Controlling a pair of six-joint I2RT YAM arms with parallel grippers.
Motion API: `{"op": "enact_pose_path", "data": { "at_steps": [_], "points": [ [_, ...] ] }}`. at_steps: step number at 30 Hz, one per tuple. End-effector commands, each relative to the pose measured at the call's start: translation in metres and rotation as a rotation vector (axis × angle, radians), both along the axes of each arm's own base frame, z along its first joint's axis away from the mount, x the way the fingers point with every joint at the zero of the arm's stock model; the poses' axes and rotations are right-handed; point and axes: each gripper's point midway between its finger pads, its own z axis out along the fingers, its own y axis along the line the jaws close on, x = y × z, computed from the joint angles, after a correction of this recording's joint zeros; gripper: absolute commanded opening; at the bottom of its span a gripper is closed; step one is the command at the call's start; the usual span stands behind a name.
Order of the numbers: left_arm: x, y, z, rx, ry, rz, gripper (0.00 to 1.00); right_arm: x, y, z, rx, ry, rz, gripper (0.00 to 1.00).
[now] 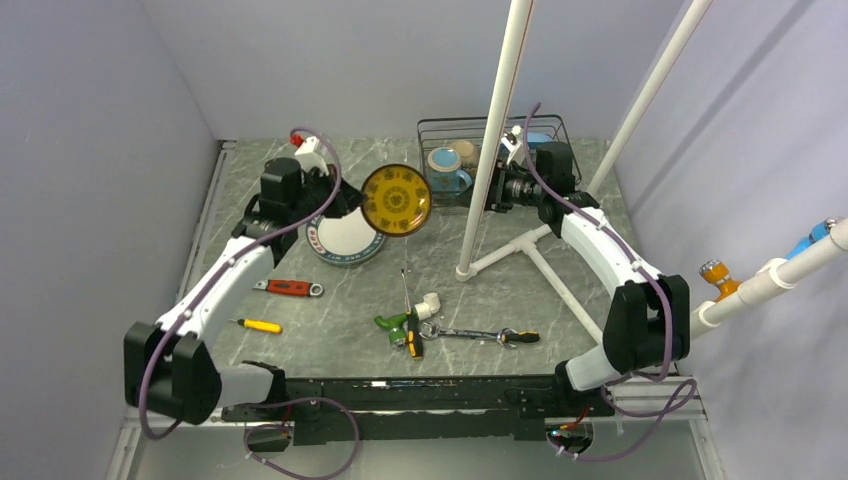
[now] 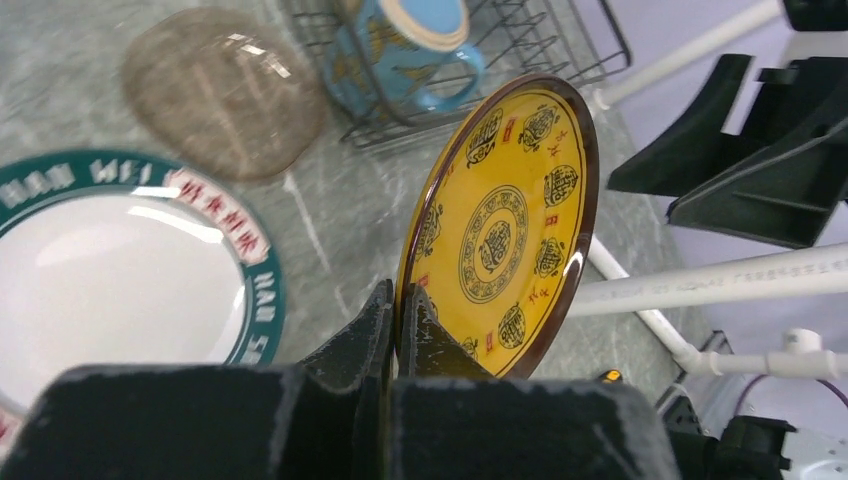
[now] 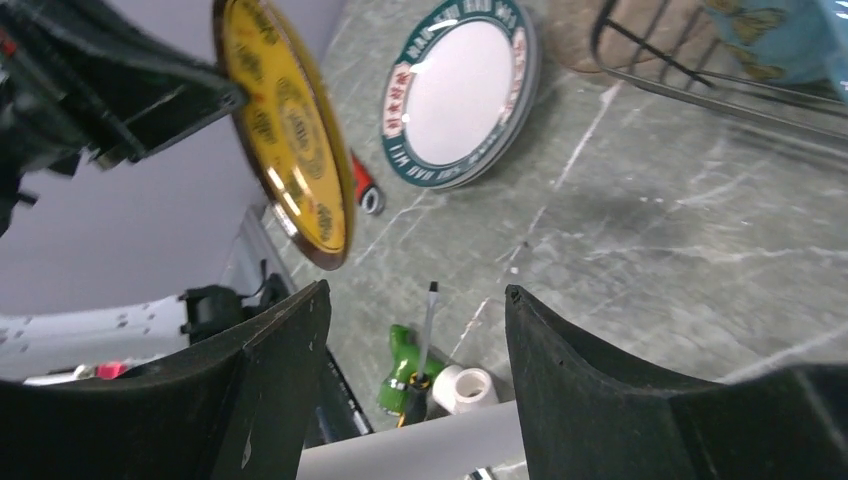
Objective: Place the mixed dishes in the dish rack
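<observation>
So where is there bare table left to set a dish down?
Bare table lies between the white plate and the pipe frame, and between the red wrench and green-handled tools. Around the dish rack it is crowded.

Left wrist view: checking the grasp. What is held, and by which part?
The yellow plate, pinched at its rim by the left gripper; the right gripper holds nothing.

The left arm [image 1: 225,275] is stretched forward, and the left gripper [image 2: 400,310] is closed on the rim of the yellow plate [image 2: 500,230]. The right arm [image 1: 600,235] is bent inward, and the right gripper [image 3: 415,298] is kept with its jaws spread apart.
</observation>
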Motion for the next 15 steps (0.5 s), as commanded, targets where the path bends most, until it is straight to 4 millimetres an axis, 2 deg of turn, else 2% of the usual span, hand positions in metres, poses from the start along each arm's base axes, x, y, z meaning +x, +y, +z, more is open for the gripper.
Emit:
{"op": "enact_pose_path", "data": {
  "at_steps": [1,6,11,15],
  "points": [
    [0.013,-0.038,0.054,-0.098,-0.143,-0.21,0.0,-0.003,0.017,0.036,0.123,-0.063,0.14,0.66],
    [0.021,-0.064,0.052,-0.121,-0.113,-0.282,0.0,-0.004,0.021,0.026,0.149,-0.01,0.163,0.66],
    [0.022,-0.087,0.048,-0.116,-0.097,-0.322,0.0,-0.005,0.024,0.025,0.193,-0.005,0.172,0.63],
    [0.024,-0.099,0.043,-0.104,-0.082,-0.34,0.0,-0.005,0.024,0.02,0.192,0.009,0.163,0.53]
  ]
}}
